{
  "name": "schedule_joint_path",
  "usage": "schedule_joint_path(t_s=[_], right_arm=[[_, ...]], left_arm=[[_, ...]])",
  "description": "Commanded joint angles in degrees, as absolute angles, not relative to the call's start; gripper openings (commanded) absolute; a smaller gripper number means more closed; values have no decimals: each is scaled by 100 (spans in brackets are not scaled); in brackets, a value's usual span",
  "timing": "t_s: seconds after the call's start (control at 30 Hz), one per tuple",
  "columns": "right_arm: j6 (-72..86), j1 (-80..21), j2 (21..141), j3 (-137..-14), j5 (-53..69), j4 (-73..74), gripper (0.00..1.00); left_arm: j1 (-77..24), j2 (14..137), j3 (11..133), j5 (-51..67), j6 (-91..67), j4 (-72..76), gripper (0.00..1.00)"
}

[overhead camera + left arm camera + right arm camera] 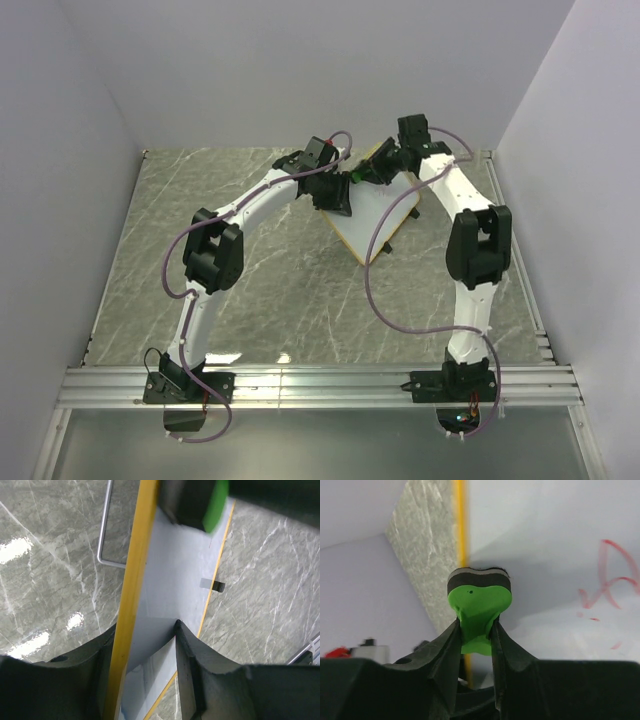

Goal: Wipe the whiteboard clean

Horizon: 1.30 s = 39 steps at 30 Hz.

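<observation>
The whiteboard (385, 212), white with a tan wooden frame, is tilted up off the table at the back centre. My left gripper (335, 196) is shut on its framed edge (131, 585), one finger on each side of the board (172, 565). My right gripper (372, 168) is shut on a green eraser (479, 602) with a dark felt end. The felt end lies against the board face (555, 540), close to the frame strip (460, 525). Red scribbles (610, 582) sit to the eraser's right. The eraser also shows in the left wrist view (214, 505).
The board's thin metal stand (103, 535) hangs behind it over the grey marble table (270, 270). White walls close in the back and both sides. An aluminium rail (320, 385) runs along the near edge with both arm bases.
</observation>
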<state>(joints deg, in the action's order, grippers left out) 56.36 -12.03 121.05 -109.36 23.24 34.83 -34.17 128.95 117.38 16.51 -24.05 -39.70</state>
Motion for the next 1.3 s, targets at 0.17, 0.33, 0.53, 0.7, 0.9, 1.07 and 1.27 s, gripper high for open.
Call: schedule_joint_path(t_s=[0.17,0.33,0.53,0.7,0.9,1.07,1.27], right_arm=[[5353,-1020,11392,-8046,1863,2778,0],[5396,-1011,11004,-7155,1855,2426,0],[5791,-836,11337,-8004,2249,2531,0],[5976,-738,12285,-10640,2443,3242,0],[6301,-703,12894,-11848,2610,3419,0],[6311,-686,12561,-10531,2567,2945,0],[6030,-449,11885,-8607,2391,2488,0]], left_arm=[[-3630,13069,11724,1037,-1951,-4447,0],[-3630,13139,11821,1063,-1925,-4482,0],[-3630,13113,11734,1116,-1916,-4456,0],[-3639,13113,11681,1134,-1899,-4474,0],[-3665,13166,11760,1108,-1828,-4561,0],[-3674,13157,11751,1081,-1802,-4553,0],[-3665,13219,11830,1107,-1793,-4579,0]])
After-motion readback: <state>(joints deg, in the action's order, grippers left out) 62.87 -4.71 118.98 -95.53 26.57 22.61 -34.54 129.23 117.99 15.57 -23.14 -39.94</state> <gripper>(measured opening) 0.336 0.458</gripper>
